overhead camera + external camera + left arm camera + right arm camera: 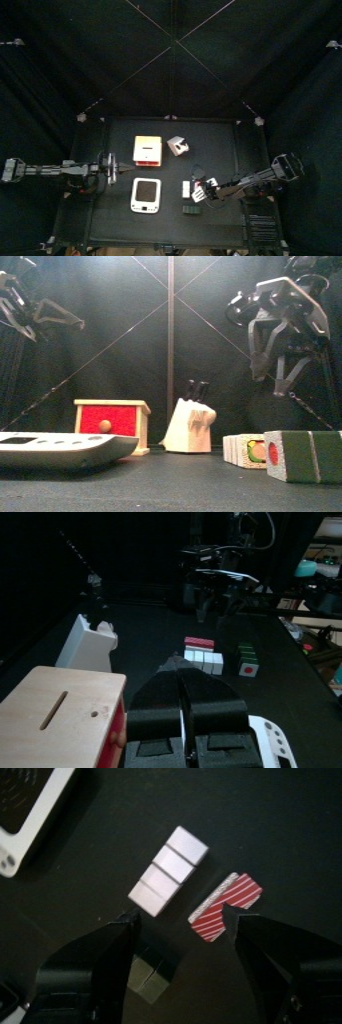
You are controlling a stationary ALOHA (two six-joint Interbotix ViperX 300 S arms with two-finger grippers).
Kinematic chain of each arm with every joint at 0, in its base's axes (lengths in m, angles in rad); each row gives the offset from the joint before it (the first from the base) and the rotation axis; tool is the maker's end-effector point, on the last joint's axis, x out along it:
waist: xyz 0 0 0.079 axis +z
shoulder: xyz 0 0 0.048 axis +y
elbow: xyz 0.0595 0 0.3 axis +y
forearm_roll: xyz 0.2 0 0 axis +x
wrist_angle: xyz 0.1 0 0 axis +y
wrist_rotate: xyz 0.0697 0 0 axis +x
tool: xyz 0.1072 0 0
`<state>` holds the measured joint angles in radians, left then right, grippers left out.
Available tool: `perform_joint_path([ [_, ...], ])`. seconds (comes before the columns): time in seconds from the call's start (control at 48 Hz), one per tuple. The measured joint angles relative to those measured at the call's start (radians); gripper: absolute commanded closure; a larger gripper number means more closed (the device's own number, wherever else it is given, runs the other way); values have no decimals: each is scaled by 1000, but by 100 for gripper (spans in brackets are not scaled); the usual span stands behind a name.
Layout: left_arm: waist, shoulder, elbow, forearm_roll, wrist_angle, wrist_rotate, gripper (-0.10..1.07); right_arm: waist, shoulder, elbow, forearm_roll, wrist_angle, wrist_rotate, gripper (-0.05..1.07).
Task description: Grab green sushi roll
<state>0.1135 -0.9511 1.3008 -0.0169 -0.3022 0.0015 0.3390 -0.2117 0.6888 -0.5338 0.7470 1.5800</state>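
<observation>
Two fingers (pixel 96 956) of the right gripper (pixel 187 918) are spread wide and empty, hanging above the table. The green sushi roll (pixel 150 975) lies at the right wrist view's lower left, beside one jaw. The red-striped piece (pixel 225 905) sits between the jaws instead. This looks like the approach: next, shift over the roll, descend, close. The left gripper (pixel 181 677) rests with its jaws pressed together.

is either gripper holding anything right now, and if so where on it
Nothing is held. The right gripper hangs open above the small pieces, including the green sushi roll; the left gripper, jaws together, rests away from them.
</observation>
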Motion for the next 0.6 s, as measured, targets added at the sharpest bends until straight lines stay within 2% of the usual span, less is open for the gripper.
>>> perform_joint_path([
  [0.312, 0, 0, 0, 0, 2, 0, 99, 91, 37, -2, 2, -104, -166, 7],
  [0.604, 0, 2, 2, 0, 0, 0, 99, 118, 97, -15, 3, -175, -230, 8],
])
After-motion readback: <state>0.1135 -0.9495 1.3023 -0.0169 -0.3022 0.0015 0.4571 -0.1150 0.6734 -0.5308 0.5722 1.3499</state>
